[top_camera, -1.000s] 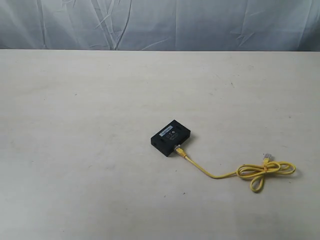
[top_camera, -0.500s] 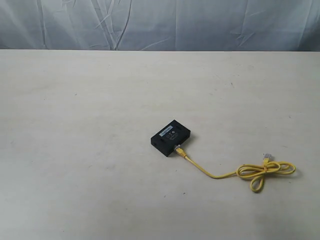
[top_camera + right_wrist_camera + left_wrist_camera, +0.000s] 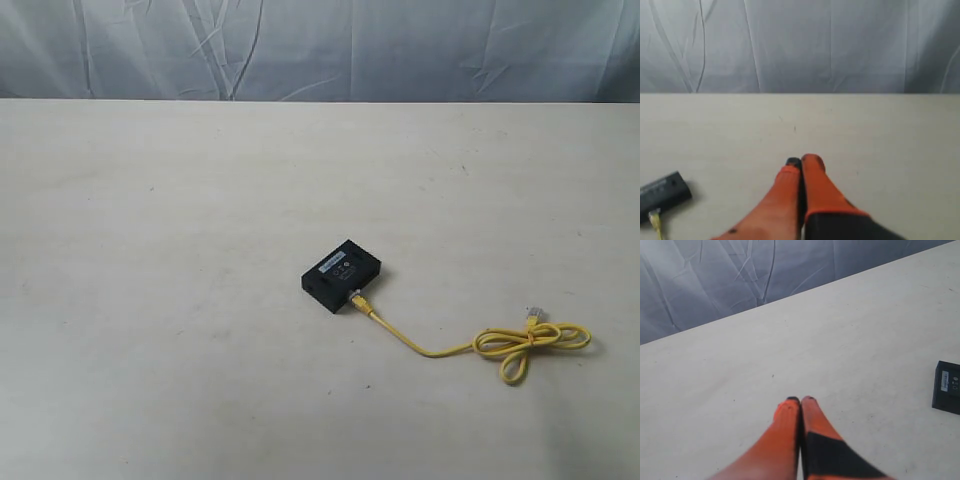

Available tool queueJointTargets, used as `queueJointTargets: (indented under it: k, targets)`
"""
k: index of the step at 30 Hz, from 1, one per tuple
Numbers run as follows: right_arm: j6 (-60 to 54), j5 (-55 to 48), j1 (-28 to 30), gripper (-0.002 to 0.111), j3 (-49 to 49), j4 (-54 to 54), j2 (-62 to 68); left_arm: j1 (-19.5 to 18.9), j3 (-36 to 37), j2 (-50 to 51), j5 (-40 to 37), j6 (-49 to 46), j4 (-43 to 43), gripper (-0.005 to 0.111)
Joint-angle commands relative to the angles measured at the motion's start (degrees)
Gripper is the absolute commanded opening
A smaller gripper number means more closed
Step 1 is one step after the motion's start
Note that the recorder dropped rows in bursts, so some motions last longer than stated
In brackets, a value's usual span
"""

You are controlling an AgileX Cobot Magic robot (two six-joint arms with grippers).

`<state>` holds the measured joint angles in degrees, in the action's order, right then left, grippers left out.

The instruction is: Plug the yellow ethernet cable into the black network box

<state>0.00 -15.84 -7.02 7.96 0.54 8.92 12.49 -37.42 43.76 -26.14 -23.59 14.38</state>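
The black network box [image 3: 341, 274] lies flat near the middle of the table, pale label strip on top. The yellow ethernet cable [image 3: 440, 350] has one plug sitting in the box's front side [image 3: 357, 299]; it runs right into a coil of loops [image 3: 528, 342], where the free clear plug [image 3: 535, 314] rests. The box's edge shows in the left wrist view [image 3: 946, 393], and box [image 3: 664, 192] with cable end [image 3: 656, 219] in the right wrist view. My left gripper [image 3: 800, 401] and right gripper [image 3: 802, 161] are both shut, holding nothing, away from the box. Neither appears in the exterior view.
The pale table [image 3: 180, 220] stretches wide around the box, with a creased grey cloth backdrop [image 3: 320, 45] behind its far edge.
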Motion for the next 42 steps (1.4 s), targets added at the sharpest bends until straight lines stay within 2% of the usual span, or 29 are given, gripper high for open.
queueJointTargets:
  k: [1, 7, 32, 34, 36, 38, 42]
  targets:
    - [-0.39, -0.29, 0.37, -0.001, -7.96, 0.48, -4.02, -0.02, 0.34, -0.46, 0.39, 0.42, -0.13, 0.000]
    - [0.00, -1.26, 0.37, -0.001, -7.96, 0.50, -8.92, -0.02, 0.34, -0.46, 0.10, 0.46, -0.27, 0.000]
    - [0.00, -1.64, 0.37, -0.001, -7.96, 0.39, -8.92, -0.02, 0.34, -0.46, 0.37, 0.46, -0.27, 0.000]
    - [0.00, -1.64, 0.37, -0.001, -7.96, 0.39, -8.92, -0.02, 0.34, -0.66, 0.61, -0.19, -2.54, 0.000]
    - [0.00, -1.64, 0.37, -0.001, -7.96, 0.39, -8.92, -0.97, 1.05, -3.06, -0.20, -0.07, -3.73, 0.000]
    - [0.00, -1.64, 0.37, -0.001, -7.96, 0.29, -8.92, -3.62, 3.26, -6.66, -0.32, 0.06, -2.21, 0.000]
    - [0.00, -1.64, 0.27, -0.001, -7.96, 0.29, -8.92, -8.98, 11.34, -15.43, 5.61, 0.35, -1.96, 0.000]
